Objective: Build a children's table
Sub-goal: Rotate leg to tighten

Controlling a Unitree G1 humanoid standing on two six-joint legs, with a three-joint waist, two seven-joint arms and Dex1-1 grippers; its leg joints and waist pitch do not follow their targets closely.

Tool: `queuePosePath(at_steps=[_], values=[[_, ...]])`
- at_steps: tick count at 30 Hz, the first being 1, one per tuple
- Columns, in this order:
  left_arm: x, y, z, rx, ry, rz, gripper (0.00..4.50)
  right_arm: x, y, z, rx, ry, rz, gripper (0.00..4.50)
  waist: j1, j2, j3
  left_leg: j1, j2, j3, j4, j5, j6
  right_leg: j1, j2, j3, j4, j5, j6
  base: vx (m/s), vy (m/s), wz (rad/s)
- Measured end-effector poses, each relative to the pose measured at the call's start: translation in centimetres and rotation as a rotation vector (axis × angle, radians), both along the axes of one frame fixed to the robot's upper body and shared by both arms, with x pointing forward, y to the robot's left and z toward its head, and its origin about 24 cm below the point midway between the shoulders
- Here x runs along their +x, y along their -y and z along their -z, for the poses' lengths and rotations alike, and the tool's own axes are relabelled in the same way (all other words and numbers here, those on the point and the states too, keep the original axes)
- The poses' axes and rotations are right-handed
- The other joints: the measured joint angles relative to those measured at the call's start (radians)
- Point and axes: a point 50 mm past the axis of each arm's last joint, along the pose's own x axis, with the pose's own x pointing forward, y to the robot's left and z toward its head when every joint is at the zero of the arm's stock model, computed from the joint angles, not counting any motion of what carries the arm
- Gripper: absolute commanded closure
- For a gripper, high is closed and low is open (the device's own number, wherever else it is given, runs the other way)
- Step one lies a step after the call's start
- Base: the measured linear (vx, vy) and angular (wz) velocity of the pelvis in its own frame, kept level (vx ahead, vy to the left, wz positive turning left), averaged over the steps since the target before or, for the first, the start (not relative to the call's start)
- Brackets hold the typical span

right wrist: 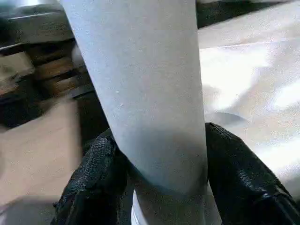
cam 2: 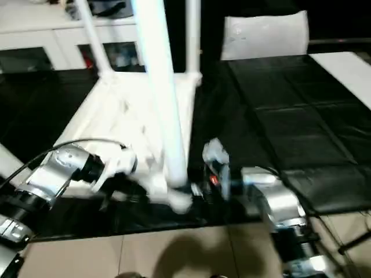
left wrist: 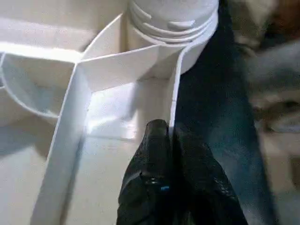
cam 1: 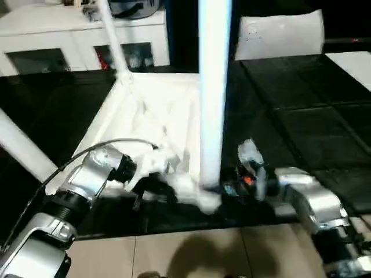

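Observation:
The children's table lies upside down: its white ribbed tabletop (cam 1: 151, 116) rests on the black work table. A long white leg (cam 1: 213, 87) stands upright in the near right corner socket. My right gripper (right wrist: 159, 140) is shut on the leg just above the socket, one black finger on each side of it. My left gripper (left wrist: 161, 129) is shut on the thin rim of the tabletop beside that socket, where the leg's ridged collar (left wrist: 173, 18) sits. Another leg (cam 1: 116, 40) rises from the far left corner, one (cam 2: 193, 35) from the far right, and one (cam 1: 17, 145) leans at the near left.
A white glass-door cabinet (cam 1: 69, 40) stands behind the table. A white panel (cam 1: 281, 35) leans at the back right, and a white sheet (cam 1: 353, 63) lies at the right edge. Black cover (cam 1: 307, 116) stretches to the right. Beige floor (cam 1: 191, 255) lies below the near edge.

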Motion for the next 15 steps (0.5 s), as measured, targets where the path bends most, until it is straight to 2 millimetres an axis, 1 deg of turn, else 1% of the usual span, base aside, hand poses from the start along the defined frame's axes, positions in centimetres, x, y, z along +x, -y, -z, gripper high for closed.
queuePosePath(at_steps=[2,3,4,7,8,9,10,12,14,15], values=[[0.5,0.5,0.0,0.0,0.017,-0.07,4.5,0.8,-0.3,0.1,-0.005,0.017,0.12,2.41,-0.024,0.001,-0.001,0.0,0.0,0.0,0.0,0.0,0.0,0.0,0.0,-0.001,-0.004,0.0,0.0,0.0,0.0,0.0],[0.8,0.9,0.1,-0.008,0.022,-0.112,4.5,1.3,-0.3,0.2,-0.016,0.023,0.193,2.41,-0.041,0.002,-0.001,-0.001,0.0,0.0,0.001,0.0,0.0,0.001,0.0,-0.002,-0.006,0.0,0.001,0.0,0.0,0.0],[0.9,1.3,0.2,-0.014,0.026,-0.137,4.5,1.6,-0.4,0.1,-0.023,0.027,0.233,2.42,-0.054,0.002,-0.001,-0.001,0.0,0.0,0.001,0.0,0.0,0.002,0.0,-0.002,-0.007,0.0,0.001,0.0,0.0,0.0],[1.5,2.3,0.3,-0.033,0.037,-0.229,4.5,2.7,-0.9,0.0,-0.036,0.029,0.38,2.44,-0.084,0.002,-0.001,-0.002,0.0,-0.001,0.001,0.0,0.0,0.002,0.0,-0.003,-0.009,0.001,0.002,0.0,0.0,0.0],[1.7,2.5,0.4,-0.041,0.038,-0.265,4.5,3.0,-1.0,0.0,-0.038,0.028,0.422,2.44,-0.087,0.002,-0.001,-0.001,0.0,-0.001,0.0,0.0,0.0,0.002,0.0,-0.003,-0.009,0.001,0.002,0.0,0.0,0.0],[2.2,3.5,0.5,-0.059,0.052,-0.354,4.5,4.1,-1.6,-0.1,-0.059,0.03,0.534,2.44,-0.095,0.003,-0.001,-0.002,0.0,-0.002,0.001,0.0,0.0,0.002,0.0,-0.004,-0.009,0.001,0.002,0.0,0.0,0.0],[2.5,4.1,0.5,-0.062,0.064,-0.395,4.5,4.6,-1.8,-0.2,-0.079,0.035,0.587,2.44,-0.098,0.004,-0.002,-0.002,-0.001,-0.003,0.002,0.0,0.0,0.002,0.0,-0.004,-0.009,0.001,0.002,0.0,0.0,0.0],[2.8,5.1,0.5,-0.072,0.078,-0.444,4.5,5.2,-1.8,-0.4,-0.117,0.059,0.651,2.44,-0.103,0.004,-0.002,-0.003,-0.001,-0.004,0.002,-0.001,0.001,0.002,0.0,-0.004,-0.01,0.001,0.002,0.0,0.0,0.0],[2.8,5.5,0.5,-0.083,0.078,-0.46,4.5,5.3,-1.7,-0.5,-0.13,0.081,0.669,2.44,-0.104,0.004,-0.002,-0.004,-0.002,-0.004,0.001,-0.002,0.003,0.003,0.0,-0.004,-0.01,0.001,0.002,0.0,0.0,0.0],[2.8,5.6,0.4,-0.086,0.076,-0.465,4.5,5.3,-1.7,-0.4,-0.126,0.086,0.676,2.13,-0.104,0.004,-0.002,-0.005,-0.002,-0.004,0.0,-0.003,0.005,0.003,0.0,-0.003,-0.01,0.001,0.002,0.0,0.0,0.0]])
